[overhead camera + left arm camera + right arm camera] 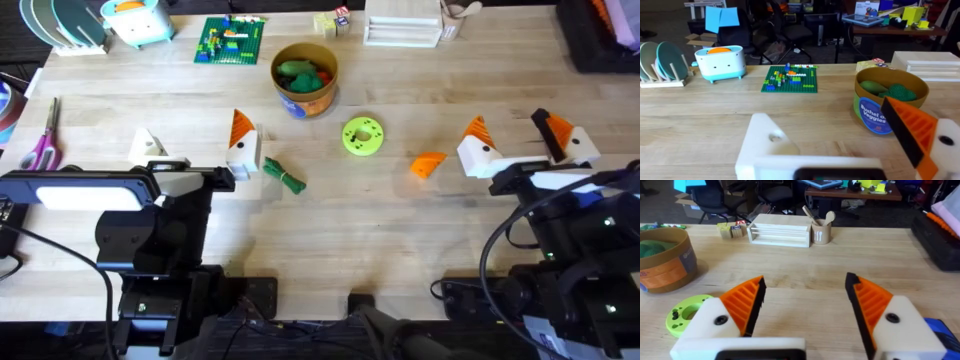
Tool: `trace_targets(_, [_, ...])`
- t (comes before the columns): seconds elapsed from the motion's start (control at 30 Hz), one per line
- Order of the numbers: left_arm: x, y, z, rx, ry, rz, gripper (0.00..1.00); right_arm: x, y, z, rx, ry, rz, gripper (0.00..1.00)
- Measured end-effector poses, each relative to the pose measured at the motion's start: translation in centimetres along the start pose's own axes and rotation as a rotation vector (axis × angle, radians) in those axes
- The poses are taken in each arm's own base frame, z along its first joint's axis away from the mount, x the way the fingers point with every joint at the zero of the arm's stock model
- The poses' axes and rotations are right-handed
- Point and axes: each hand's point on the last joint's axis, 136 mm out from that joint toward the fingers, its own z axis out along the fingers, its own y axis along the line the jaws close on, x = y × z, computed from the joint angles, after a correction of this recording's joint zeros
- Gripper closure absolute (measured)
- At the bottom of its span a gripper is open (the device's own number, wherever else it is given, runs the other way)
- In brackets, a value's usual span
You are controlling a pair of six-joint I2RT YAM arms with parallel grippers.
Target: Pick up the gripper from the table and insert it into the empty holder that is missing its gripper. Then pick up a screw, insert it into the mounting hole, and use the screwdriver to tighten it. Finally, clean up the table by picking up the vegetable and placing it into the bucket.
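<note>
orange ribbed fingertip (pixel 428 165), the loose gripper piece, lies on the bare tabletop (pixel 330 240) right of centre in the overhead frame, just left of the right gripper (pixel 520 140) and right of the lime-green disc (pixel 362 136). it looks like a small hard plastic wedge: light, stiff, not fragile, but smooth on its flat sides and tapered, so it could squirt out of a pinch taken across the slope. my judgement is that the best hold is across its two parallel flat sides near the thick end, leaving the ribbed face and the mounting end free to slide into the holder. the empty holder (pixel 150 146) is the bare white finger block at the left of the left gripper (pixel 195 150); in the left wrist view its mounting hole (pixel 775 135) shows as a small dark ring in the white face, while the other finger carries its orange pad (pixel 912 127). both pairs of jaws stand spread wide with nothing between them. the dark-green toy vegetable (pixel 284 175) lies just right of the left gripper's padded finger; it looks soft and thin, best pinched at mid-length. the tan bucket (pixel 304 80) sits at upper centre, already holding green toys. something blue (pixel 942 330) shows at the lower right of the right wrist view; i cannot tell what it is.
</note>
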Motion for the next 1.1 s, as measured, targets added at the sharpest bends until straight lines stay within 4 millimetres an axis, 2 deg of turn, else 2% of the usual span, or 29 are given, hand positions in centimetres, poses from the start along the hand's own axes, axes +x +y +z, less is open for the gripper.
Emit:
trace_targets(0.6, [0.0, -0.2, -0.2, 0.010, 0.028, 0.003, 0.008, 0.1, 0.5, -0.1, -0.027, 0.020, 0.001, 0.010])
trace_targets(0.67, [-1.0, -0.3, -0.7, 0.017, 0.060, 0.002, 0.008, 0.4, 0.8, -0.5, -0.046, 0.076, 0.004, 0.010])
trace_targets(0.73, [-2.9, -0.4, -1.4, 0.022, 0.081, 0.000, 0.008, 0.1, 1.1, -1.2, -0.060, 0.133, 0.009, 0.010])
trace_targets(0.8, [-5.1, -0.5, -2.2, 0.026, 0.115, -0.010, 0.008, -1.1, 1.2, -1.8, -0.069, 0.167, 0.012, 0.011])
trace_targets(0.9, [-7.5, -0.5, -3.0, 0.023, 0.206, -0.045, 0.008, -4.4, 1.4, -2.9, -0.076, 0.200, 0.015, 0.011])
trace_targets(1.0, [-8.3, -0.6, -3.1, 0.012, 0.347, -0.099, 0.008, -6.9, 1.5, -3.5, -0.081, 0.257, 0.020, 0.011])
trace_targets(1.1, [-8.6, -0.8, -2.6, 0.007, 0.480, -0.145, 0.008, -8.6, 1.6, -3.5, -0.086, 0.310, 0.025, 0.011])
